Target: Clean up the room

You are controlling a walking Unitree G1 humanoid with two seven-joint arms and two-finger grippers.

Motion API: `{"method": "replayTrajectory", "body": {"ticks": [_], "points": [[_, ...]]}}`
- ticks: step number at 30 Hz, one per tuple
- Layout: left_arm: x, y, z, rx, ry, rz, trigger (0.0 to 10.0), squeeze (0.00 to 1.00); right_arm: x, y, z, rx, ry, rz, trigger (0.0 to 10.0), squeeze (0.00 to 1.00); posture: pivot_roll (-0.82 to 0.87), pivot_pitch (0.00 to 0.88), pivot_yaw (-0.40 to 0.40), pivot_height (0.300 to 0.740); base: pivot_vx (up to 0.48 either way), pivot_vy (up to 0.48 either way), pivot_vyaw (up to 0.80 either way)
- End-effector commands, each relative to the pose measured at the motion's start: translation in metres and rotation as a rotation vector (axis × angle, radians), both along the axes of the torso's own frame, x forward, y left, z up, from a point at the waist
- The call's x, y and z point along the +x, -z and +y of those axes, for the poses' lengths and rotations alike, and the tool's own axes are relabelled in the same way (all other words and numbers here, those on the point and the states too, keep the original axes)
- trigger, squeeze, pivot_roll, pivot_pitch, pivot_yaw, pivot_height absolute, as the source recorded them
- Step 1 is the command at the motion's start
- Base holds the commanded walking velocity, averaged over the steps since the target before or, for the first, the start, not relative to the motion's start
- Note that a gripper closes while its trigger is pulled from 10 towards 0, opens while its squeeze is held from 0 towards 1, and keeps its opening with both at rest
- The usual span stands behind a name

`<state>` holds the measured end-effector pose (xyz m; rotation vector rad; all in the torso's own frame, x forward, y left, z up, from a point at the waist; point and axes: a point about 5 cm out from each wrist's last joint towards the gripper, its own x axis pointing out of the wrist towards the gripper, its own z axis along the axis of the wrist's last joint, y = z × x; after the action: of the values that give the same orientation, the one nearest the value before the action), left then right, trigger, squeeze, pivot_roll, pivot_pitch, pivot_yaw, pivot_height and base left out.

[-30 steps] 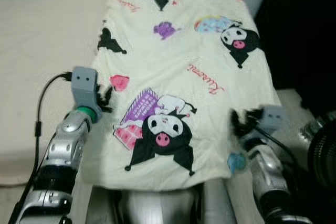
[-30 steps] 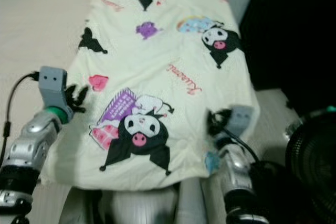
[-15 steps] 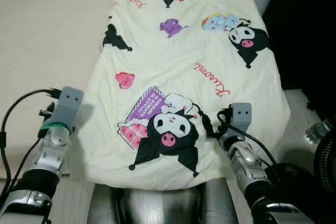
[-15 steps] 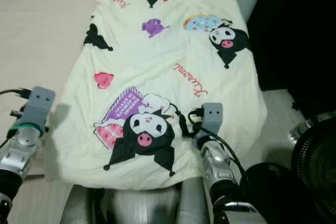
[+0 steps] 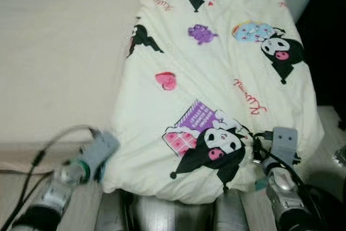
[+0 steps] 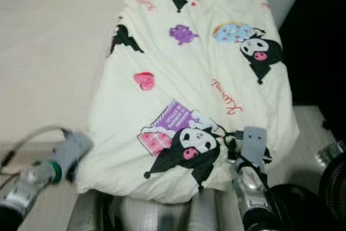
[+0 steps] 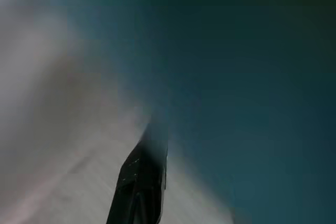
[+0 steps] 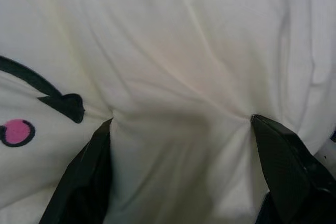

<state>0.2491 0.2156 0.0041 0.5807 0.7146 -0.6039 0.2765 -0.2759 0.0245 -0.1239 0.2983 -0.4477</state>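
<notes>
A cream pillow (image 5: pixel 216 79) printed with black-and-pink cartoon figures lies lengthwise on the bed in front of me. At its near right corner my right gripper (image 5: pixel 255 152) presses into it, beside the big black cartoon figure (image 5: pixel 213 147). In the right wrist view its black fingers (image 8: pixel 86 177) stand wide apart, open, with the cream fabric (image 8: pixel 178 77) bulging between them. My left gripper (image 5: pixel 102 160) is low at the near left, blurred, just off the pillow's edge. The left wrist view is dark and smeared.
The pale mattress (image 5: pixel 54 52) stretches to the left of the pillow. A dark gap runs along the right side, with a black fan (image 6: pixel 332 182) at the lower right. My silver torso (image 5: pixel 173 217) sits under the pillow's near edge.
The view has shifted. My left arm dropped from the pillow's left edge to the lower left. My right gripper slid inward onto the pillow's near right corner.
</notes>
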Motion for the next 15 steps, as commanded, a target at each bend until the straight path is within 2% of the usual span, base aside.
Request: {"method": "replayTrajectory", "body": {"ticks": [1, 2, 4, 5, 6, 8, 9, 10, 11, 12, 13, 15], "points": [[-0.01, 0.002, 0.006, 0.011, 0.046, 0.037, 10.0, 0.0, -0.048, 0.037, -0.025, 0.053, 0.155, 0.187, 10.0, 0.0, -0.07, 0.175, 0.102, 0.572, 0.0, 0.0, 0.0], [-0.01, 0.002, 0.006, 0.011, 0.046, 0.037, 10.0, 0.0, -0.048, 0.037, -0.025, 0.053, 0.155, 0.187, 10.0, 0.0, -0.07, 0.175, 0.102, 0.572, 0.0, 0.0, 0.0], [-0.023, 0.008, 0.007, 0.012, 0.091, 0.075, 10.0, 0.0, -0.04, 0.034, -0.014, 0.086, 0.084, 0.137, 10.0, 0.0, -0.07, 0.173, 0.103, 0.572, 0.0, 0.0, 0.0], [-0.023, 0.008, 0.007, 0.012, 0.091, 0.075, 10.0, 0.0, -0.04, 0.034, -0.014, 0.086, 0.084, 0.137, 10.0, 0.0, -0.07, 0.173, 0.103, 0.572, 0.0, 0.0, 0.0], [-0.025, 0.01, 0.007, 0.011, 0.093, 0.085, 10.0, 0.0, -0.034, 0.032, -0.006, 0.088, 0.04, 0.116, 10.0, 0.0, -0.06, 0.17, 0.097, 0.572, 0.0, 0.0, 0.0], [-0.024, 0.012, 0.007, 0.017, 0.069, 0.076, 10.0, 0.0, -0.026, 0.027, 0.002, -0.006, -0.024, 0.126, 10.0, 0.0, -0.06, 0.169, 0.094, 0.572, 0.0, 0.0, 0.0], [-0.024, 0.012, 0.007, 0.017, 0.069, 0.076, 10.0, 0.0, -0.026, 0.027, 0.002, -0.006, -0.024, 0.126, 10.0, 0.0, -0.06, 0.169, 0.094, 0.572, 0.0, 0.0, 0.0], [-0.022, 0.011, 0.007, 0.023, 0.051, 0.062, 10.0, 0.0, -0.024, 0.024, -0.001, -0.075, -0.01, 0.126, 10.0, 0.0, -0.06, 0.169, 0.094, 0.572, 0.0, 0.0, 0.0], [-0.011, 0.007, 0.011, 0.054, -0.017, -0.009, 10.0, 0.0, -0.019, 0.011, -0.005, -0.089, 0.01, 0.027, 10.0, 0.0, -0.06, 0.166, 0.091, 0.572, 0.0, 0.0, 0.0], [-0.011, 0.007, 0.011, 0.054, -0.017, -0.009, 10.0, 0.0, -0.019, 0.011, -0.005, -0.089, 0.01, 0.027, 10.0, 0.0, -0.06, 0.166, 0.091, 0.572, 0.0, 0.0, 0.0], [0.004, -0.001, 0.016, 0.086, -0.111, -0.109, 10.0, 0.0, -0.01, -0.006, -0.004, -0.065, -0.016, -0.102, 10.0, 0.0, -0.06, 0.164, 0.09, 0.572, 0.0, 0.0, 0.0], [0.004, -0.001, 0.016, 0.086, -0.111, -0.109, 10.0, 0.0, -0.01, -0.006, -0.004, -0.065, -0.016, -0.102, 10.0, 0.0, -0.06, 0.164, 0.09, 0.572, 0.0, 0.0, 0.0]]}}
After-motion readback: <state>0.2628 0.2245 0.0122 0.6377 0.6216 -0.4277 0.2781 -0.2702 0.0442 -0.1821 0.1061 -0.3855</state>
